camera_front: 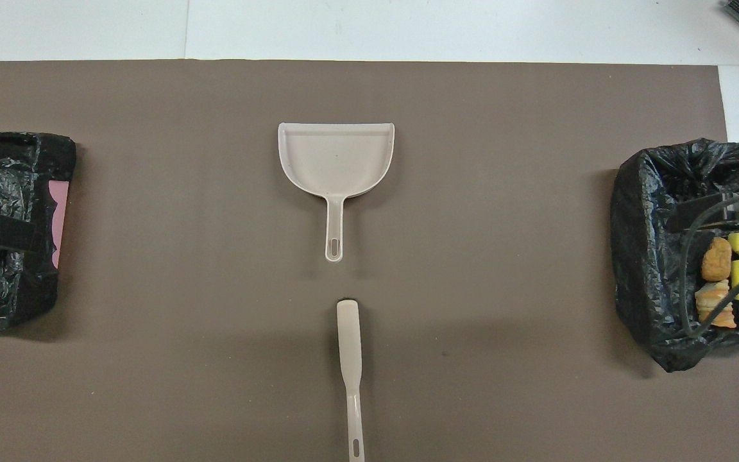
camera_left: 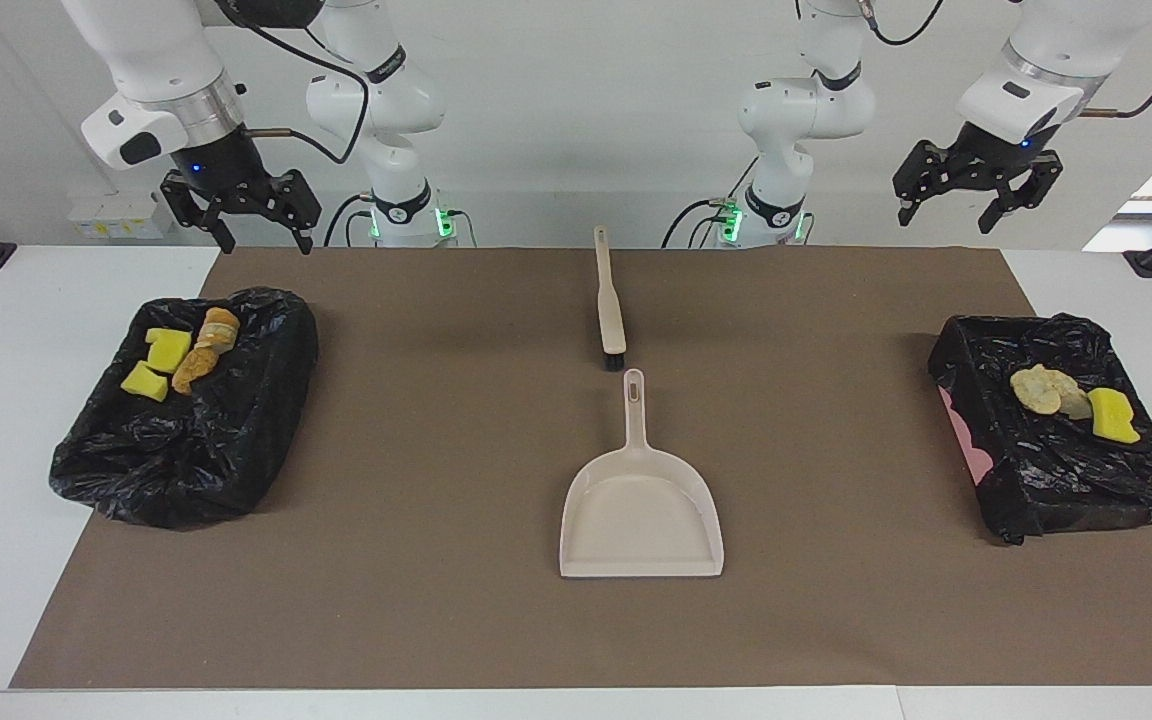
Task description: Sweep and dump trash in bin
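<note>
Both my jaws are spread wide and holding nothing.

Facing view first: my right gripper [camera_left: 252, 226] hangs in the upper left of the frame, up over the robot-side edge of the bin toward my right arm's end [camera_left: 186, 410]. My left gripper [camera_left: 948, 207] sits in the upper right, up in the air above the table edge, nowhere near touching the bin at my left arm's end [camera_left: 1066, 470]. The trash is already all in the black-bagged bins: two yellow sponge pieces [camera_left: 158, 362] and two brownish lumps [camera_left: 204, 348] at the left of the frame, a pale lump [camera_left: 1039, 389] and a yellow sponge [camera_left: 1112, 414] at the right. The brush [camera_left: 609, 305] and dustpan [camera_left: 641, 495] lie in the middle, untouched.

So I reckon the job's basically done. Best move is just keeping both arms up and clear of the bin liners.

Overhead view: the dustpan [camera_front: 336, 160] sits upper centre with nothing in it, the brush handle [camera_front: 350, 366] lower centre. Here you really see the brown mat [camera_front: 504, 224] has no bits left on it, which the facing view already hints at. What it doesn't show is my grippers properly, only dark slivers at the frame edges, and the pieces at my left arm's end are mostly covered.
</note>
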Robot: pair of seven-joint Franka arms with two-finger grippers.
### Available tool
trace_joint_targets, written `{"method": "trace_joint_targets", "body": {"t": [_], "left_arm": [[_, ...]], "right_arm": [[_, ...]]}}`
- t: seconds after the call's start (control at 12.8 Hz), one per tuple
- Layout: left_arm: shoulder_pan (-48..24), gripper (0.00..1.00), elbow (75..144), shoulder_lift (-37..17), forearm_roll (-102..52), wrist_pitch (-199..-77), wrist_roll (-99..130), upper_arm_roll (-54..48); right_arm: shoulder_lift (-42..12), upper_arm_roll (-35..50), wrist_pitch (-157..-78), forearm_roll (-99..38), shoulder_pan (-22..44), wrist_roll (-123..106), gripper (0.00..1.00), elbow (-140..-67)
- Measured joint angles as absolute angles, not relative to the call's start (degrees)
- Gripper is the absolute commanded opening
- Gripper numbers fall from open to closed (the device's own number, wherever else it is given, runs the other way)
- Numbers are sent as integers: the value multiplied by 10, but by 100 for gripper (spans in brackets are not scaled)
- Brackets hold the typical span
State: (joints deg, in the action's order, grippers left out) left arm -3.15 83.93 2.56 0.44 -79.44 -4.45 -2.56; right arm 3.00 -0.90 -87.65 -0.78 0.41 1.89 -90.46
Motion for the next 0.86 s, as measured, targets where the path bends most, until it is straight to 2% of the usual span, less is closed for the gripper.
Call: {"method": "trace_joint_targets", "body": {"t": [0.86], "left_arm": [[-22,100,842,26,3,-797,-22,-24]], "right_arm": [[30,-9,-877,-8,4,19,100,-905]]}}
